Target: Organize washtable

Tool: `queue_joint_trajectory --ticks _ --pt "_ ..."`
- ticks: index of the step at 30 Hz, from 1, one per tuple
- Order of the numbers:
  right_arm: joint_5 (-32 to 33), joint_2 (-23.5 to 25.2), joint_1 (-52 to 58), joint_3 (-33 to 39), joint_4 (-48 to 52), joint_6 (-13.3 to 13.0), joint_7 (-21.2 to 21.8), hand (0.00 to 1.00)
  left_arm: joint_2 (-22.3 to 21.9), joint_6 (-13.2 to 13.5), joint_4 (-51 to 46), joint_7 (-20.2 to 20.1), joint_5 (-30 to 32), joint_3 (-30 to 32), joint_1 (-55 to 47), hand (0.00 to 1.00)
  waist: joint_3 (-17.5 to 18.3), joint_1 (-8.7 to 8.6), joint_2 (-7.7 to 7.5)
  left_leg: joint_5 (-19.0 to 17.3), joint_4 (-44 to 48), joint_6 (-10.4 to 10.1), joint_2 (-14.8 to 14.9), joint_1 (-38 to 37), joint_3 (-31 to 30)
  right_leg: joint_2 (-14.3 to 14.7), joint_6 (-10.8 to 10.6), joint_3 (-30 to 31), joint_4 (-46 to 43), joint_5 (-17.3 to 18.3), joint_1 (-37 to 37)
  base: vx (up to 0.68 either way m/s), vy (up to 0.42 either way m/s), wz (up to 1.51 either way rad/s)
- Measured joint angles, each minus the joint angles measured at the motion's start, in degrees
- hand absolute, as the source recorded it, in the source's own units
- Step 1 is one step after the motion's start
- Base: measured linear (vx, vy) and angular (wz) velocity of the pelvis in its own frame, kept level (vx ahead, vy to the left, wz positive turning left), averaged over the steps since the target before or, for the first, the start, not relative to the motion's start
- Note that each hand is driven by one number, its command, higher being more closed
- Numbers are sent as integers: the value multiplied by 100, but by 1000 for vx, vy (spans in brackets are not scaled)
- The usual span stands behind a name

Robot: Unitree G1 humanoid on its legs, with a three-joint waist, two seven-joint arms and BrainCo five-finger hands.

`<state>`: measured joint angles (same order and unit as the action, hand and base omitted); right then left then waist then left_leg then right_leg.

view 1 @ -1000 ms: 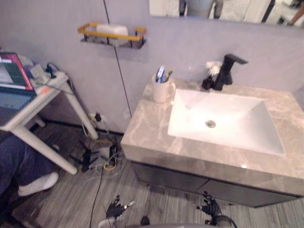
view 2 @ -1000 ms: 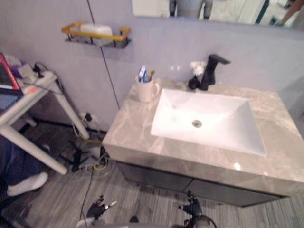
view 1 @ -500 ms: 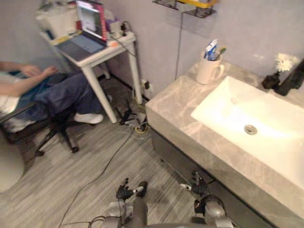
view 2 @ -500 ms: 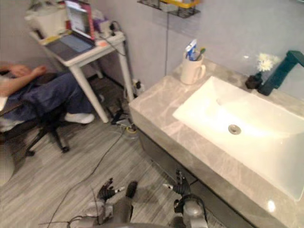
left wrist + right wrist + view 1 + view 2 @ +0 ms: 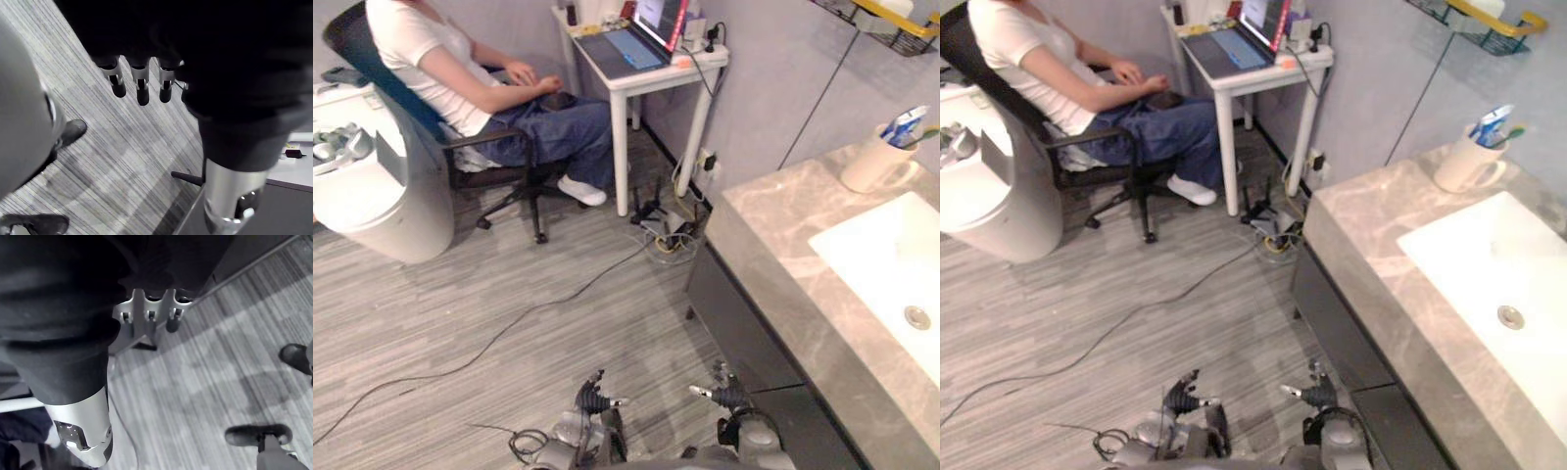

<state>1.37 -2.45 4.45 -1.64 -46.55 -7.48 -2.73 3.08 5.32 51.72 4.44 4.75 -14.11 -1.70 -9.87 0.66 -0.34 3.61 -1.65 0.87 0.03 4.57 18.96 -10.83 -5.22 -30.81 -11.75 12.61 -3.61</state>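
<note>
Two robot hands hang low over the floor (image 5: 509, 294), fingers relaxed and empty: left robot hand (image 5: 594, 399), right robot hand (image 5: 722, 396). The right one is near the cabinet front (image 5: 732, 321). Beyond it, the grey surface (image 5: 773, 240) carries a sink (image 5: 886, 257) and a cup (image 5: 867, 166) of toothbrushes (image 5: 904, 125).

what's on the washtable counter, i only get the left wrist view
Observer: A cream mug with toothbrushes in it stands on the washtable, at the far corner beside the white sink.
Operator: ok and is the right hand holding anything
Observer: No. The right hand hangs low over the floor in front of the cabinet, fingers relaxed and empty.
</note>
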Motion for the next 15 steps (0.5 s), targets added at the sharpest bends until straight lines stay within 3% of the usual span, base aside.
queue_joint_trajectory --ticks 3,8,10,12,13,15 --pt "-68 37 -14 -23 -248 23 37 0 115 2 13 -42 41 7 -17 0 9 18 64 52 -402 -69 -127 -128 26 47 -28 149 199 -155 -16 -58 89 17" --pt "-199 94 -152 -116 -273 28 42 0 252 18 -14 -59 0 27 -97 0 32 49 -27 13 -359 -12 -243 -128 58 -24 -101 347 244 -171 27 25 39 -10" --pt "-229 90 -158 -128 -275 29 47 0 296 31 -193 -78 -28 75 -163 0 41 66 -183 -268 -97 288 -442 -29 -27 -381 -517 327 -336 57 165 172 70 11" --pt "-251 -6 -118 -123 -273 30 60 0 243 31 -256 -78 -71 67 -182 0 10 24 -201 -415 213 396 -530 44 -246 -651 -445 593 -1480 76 530 183 58 46" --pt "-250 -44 -95 -120 -287 40 72 0 249 27 -264 -85 -75 60 -180 0 -34 10 -97 -542 477 572 -473 60 -507 -687 -289 1052 -2405 88 987 290 103 73" --pt "-244 -43 -73 -128 -262 32 90 0 275 27 -268 -76 -121 46 -184 0 -52 17 -80 -705 669 573 -372 -12 -799 -522 -210 1218 -2491 381 1233 297 78 72"
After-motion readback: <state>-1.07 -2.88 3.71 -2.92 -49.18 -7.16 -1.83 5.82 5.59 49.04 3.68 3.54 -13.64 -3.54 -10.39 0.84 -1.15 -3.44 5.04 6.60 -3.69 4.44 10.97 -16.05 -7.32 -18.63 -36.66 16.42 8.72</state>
